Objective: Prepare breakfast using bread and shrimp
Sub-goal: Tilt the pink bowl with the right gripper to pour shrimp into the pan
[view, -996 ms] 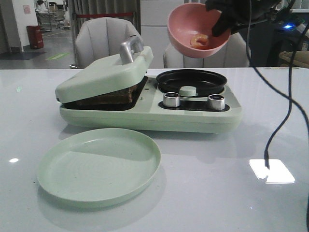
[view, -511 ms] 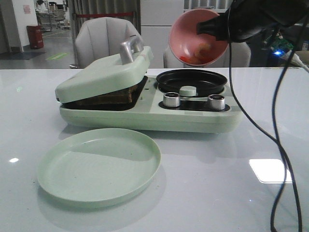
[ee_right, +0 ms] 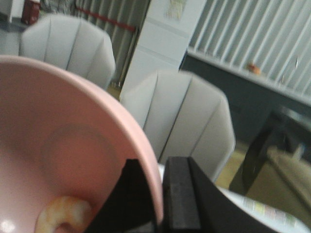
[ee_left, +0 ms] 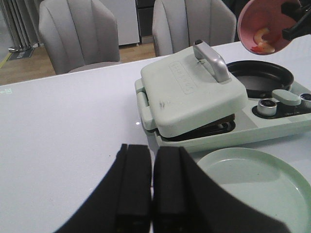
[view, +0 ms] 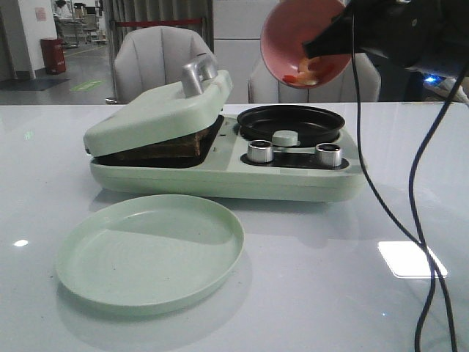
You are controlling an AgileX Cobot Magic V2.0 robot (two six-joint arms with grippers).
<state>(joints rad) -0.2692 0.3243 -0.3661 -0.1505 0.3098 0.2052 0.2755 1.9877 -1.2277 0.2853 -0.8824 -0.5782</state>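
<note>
Tipping further than it was a second ago, the smooth pink plastic bowl point(view: 302, 40) is now turning its mouth sideways and down toward the round black frying pan point(view: 290, 121) set in the right half of the pale green breakfast maker point(view: 227, 172). The right gripper point(ee_right: 158, 194) is pinching the bowl's rim, one black finger inside and one outside, jaws closed down to the thickness of the wall. The small curled pinkish-orange shrimp point(view: 311, 70), which was lying in the bottom of the bowl a second ago, is now sliding to the lowest part of the wall near the lip; the right wrist view is showing it low on the bowl's inner wall point(ee_right: 63, 213). It is not yet out of the bowl, and the pan under it is looking bare. That suggests the pour is nearly at its tipping point, and a little more roll should be dropping the shrimp into the pan. The dark-crusted bread point(view: 165, 147) is sitting under the hinged green lid point(view: 157, 114), which is resting slightly ajar on it. The left gripper point(ee_left: 151, 189) is hanging back over the white table point(view: 330, 279), its black fingers pressed nearly together and holding nothing. The round pale green plate point(view: 150, 253) is waiting unloaded in front of the machine.
</note>
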